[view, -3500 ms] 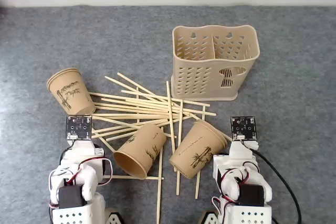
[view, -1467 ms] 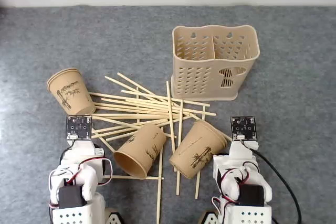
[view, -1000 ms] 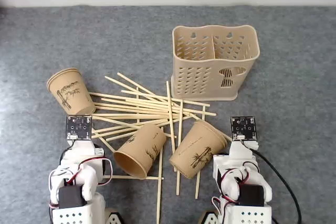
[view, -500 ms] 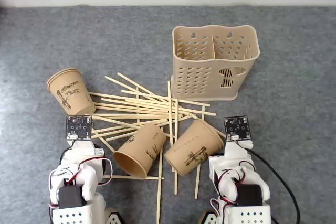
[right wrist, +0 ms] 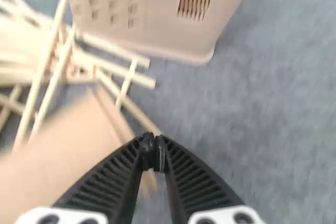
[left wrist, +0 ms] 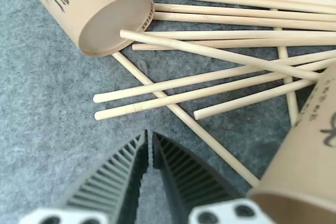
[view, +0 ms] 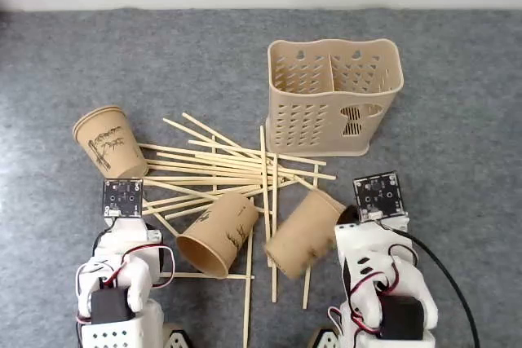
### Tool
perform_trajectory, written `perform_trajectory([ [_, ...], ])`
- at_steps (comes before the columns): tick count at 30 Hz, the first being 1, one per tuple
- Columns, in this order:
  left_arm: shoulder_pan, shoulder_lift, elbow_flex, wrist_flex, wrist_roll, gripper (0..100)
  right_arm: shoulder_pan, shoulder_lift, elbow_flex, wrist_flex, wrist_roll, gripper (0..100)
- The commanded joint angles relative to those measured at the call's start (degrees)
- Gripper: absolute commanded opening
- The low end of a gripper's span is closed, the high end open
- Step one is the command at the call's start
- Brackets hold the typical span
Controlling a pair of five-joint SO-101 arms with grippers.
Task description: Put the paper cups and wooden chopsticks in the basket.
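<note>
Left cup (view: 110, 143): seen lying on its side on the grey mat (view: 457, 160), ahead of the left gripper (left wrist: 149, 139) and off to its left, base turned toward it.

Left gripper: fingers drawn together, nothing held between them; held low over bare mat, just short of the nearest stick ends.

Chopsticks (view: 228, 170): spread in a loose crossed pile ahead of the left gripper, some lying over others, the heap running rightward to the foot of the basket (view: 333, 95).

Middle cup (view: 218, 232): found on its side just right of the left gripper, mouth facing the arms, laid over a few sticks.

Right cup (view: 303, 232): on its side just left of the right gripper (right wrist: 153, 148); contact cannot be judged.

Right gripper: clenched, tips meeting, nothing grasped; one stick is seen passing beneath the tips.

Basket: stood upright ahead of the right gripper, divided into two compartments, stick ends lying against its base.
</note>
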Motion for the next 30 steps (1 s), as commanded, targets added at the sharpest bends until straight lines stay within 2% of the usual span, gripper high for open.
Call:
perform_trajectory([
  [1, -0.09, -0.62, -0.31, 0.09, 0.53, 1, 0.40, -0.48, -3.16, -5.58, 0.70, 1.1],
  [7, -0.09, -0.62, -0.31, 0.09, 0.53, 1, 0.13, -0.48, -1.58, -13.85, 0.79, 1.5],
  [10, -0.09, -0.62, -0.31, 0.09, 0.53, 1, 0.40, -0.48, -2.11, -13.49, 0.79, 1.5],
  [13, -0.09, -0.62, -0.31, 0.09, 0.53, 1, 0.92, -0.48, -3.69, -7.43, 0.35, 1.5],
  [18, -0.09, -0.62, -0.31, 0.09, 0.53, 1, 6.02, -0.40, -11.87, 4.09, -5.71, 1.5],
  [24, -0.09, -0.62, -0.31, 0.09, 0.53, 1, 10.07, -0.40, -22.95, 17.27, -5.63, 1.3],
  [30, -0.09, -0.62, -0.31, 0.09, 0.53, 1, 14.99, -0.22, -28.13, 21.05, -2.90, 1.1],
])
